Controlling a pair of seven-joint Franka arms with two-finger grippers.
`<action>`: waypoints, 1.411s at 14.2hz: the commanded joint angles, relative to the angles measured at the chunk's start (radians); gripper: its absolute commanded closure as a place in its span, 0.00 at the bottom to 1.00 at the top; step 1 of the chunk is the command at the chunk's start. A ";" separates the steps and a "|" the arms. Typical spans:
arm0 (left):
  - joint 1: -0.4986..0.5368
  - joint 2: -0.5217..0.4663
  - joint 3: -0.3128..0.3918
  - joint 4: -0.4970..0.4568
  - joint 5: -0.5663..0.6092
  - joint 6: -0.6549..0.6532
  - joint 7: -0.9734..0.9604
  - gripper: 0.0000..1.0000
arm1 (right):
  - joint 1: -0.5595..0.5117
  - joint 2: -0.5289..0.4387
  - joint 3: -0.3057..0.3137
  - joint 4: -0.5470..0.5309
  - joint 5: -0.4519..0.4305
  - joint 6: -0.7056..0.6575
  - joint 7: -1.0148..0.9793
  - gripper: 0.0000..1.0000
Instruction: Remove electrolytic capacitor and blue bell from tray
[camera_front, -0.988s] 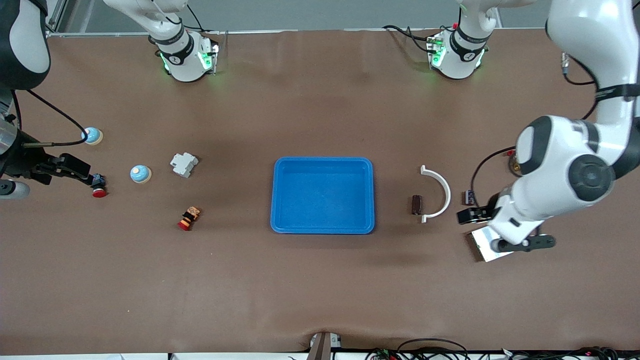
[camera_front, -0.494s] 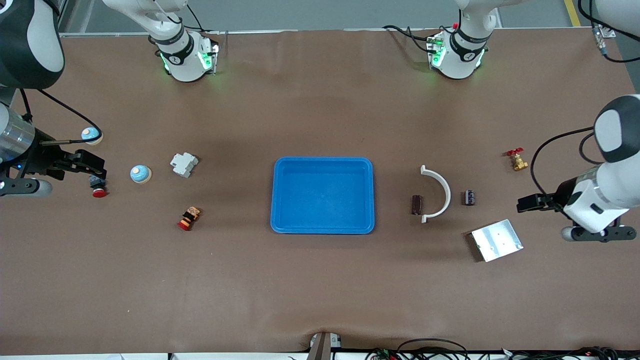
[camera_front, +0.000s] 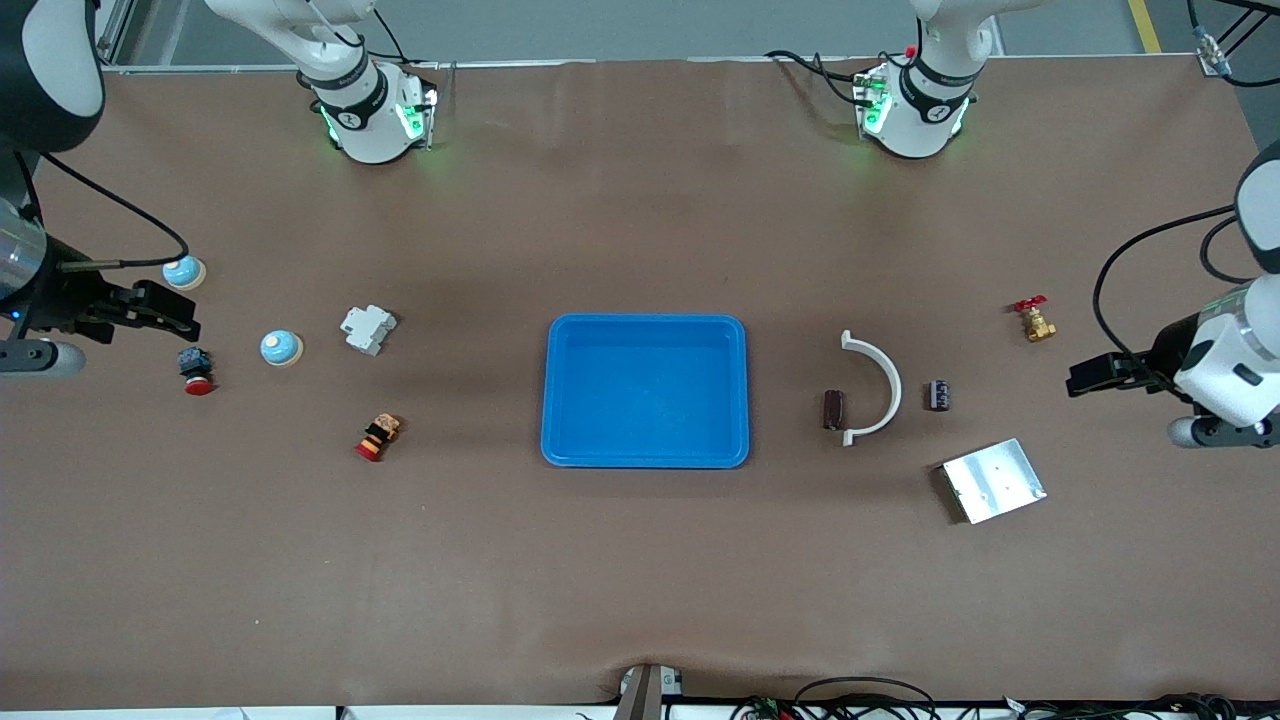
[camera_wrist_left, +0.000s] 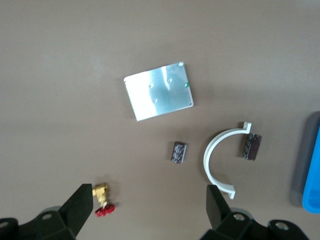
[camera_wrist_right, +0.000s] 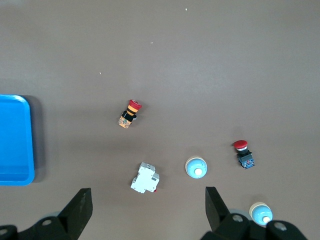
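Two blue-domed bells sit toward the right arm's end: one (camera_front: 281, 348) beside the white breaker, one (camera_front: 184, 271) nearer the edge. They also show in the right wrist view (camera_wrist_right: 196, 167) (camera_wrist_right: 261, 213). A brown capacitor (camera_front: 833, 409) (camera_wrist_left: 252, 146) lies inside the white half ring's curve; a dark capacitor (camera_front: 939, 394) (camera_wrist_left: 179, 152) lies just outside it. The blue tray (camera_front: 560, 390) is mid-table. My right gripper (camera_front: 180, 312) (camera_wrist_right: 147, 207) is open and empty, up over the table by the edge bell. My left gripper (camera_front: 1085, 377) (camera_wrist_left: 148, 206) is open and empty, over the left arm's end.
A white breaker (camera_front: 368, 329), a red pushbutton (camera_front: 196, 370) and an orange-red button (camera_front: 378, 437) lie by the bells. A white half ring (camera_front: 880, 388), a brass valve (camera_front: 1035, 321) and a metal plate (camera_front: 993, 480) lie by the capacitors.
My left gripper has pulled away from the metal plate toward the left arm's end of the table. My right gripper has drawn back from the red pushbutton. Nothing on the table moved.
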 joint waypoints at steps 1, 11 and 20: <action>0.043 -0.088 -0.009 -0.092 -0.006 -0.009 0.013 0.00 | 0.002 -0.022 -0.004 0.029 -0.005 -0.024 0.002 0.00; -0.231 -0.171 0.233 -0.164 -0.018 0.004 0.013 0.00 | -0.001 -0.045 -0.011 0.049 -0.003 -0.055 -0.002 0.00; -0.233 -0.432 0.219 -0.474 -0.019 0.152 0.014 0.00 | -0.015 -0.039 -0.014 0.037 -0.005 -0.118 0.010 0.00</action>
